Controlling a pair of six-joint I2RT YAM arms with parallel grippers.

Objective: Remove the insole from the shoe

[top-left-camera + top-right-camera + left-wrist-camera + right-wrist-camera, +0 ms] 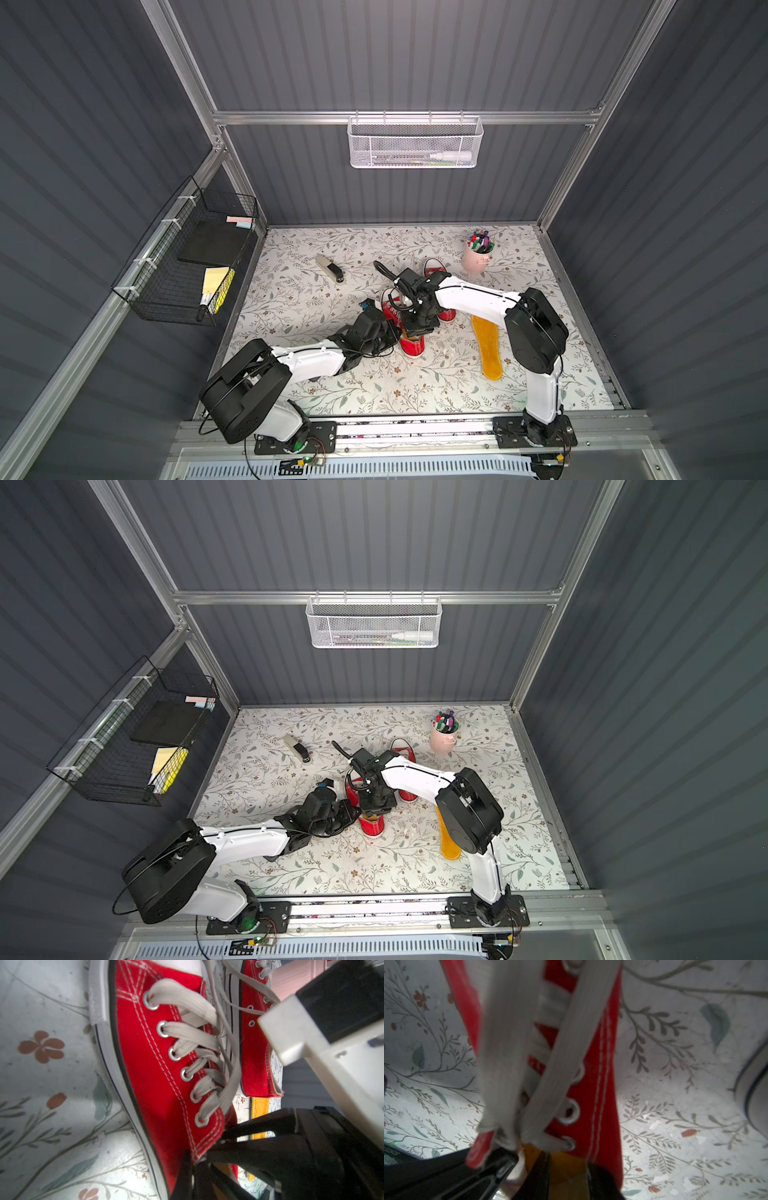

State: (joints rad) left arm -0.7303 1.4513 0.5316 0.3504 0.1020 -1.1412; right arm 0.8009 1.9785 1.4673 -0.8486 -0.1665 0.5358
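Observation:
A red canvas shoe [412,347] [371,825] with grey laces stands mid-table, its heel towards the front. My left gripper [397,332] [196,1165] is shut on the shoe [158,1076] at its collar edge by the top eyelet. My right gripper [417,330] [569,1176] points down into the shoe's opening. Its fingers stand apart on either side of the yellow insole [566,1165] that lies inside the shoe [600,1084]. The rest of that insole is hidden by the upper and laces.
A second red shoe [434,266] stands behind, partly under the right arm. A loose yellow insole [487,345] [449,845] lies on the mat to the right. A pink cup of markers [476,259] is at the back right, a stapler [330,269] at the back left.

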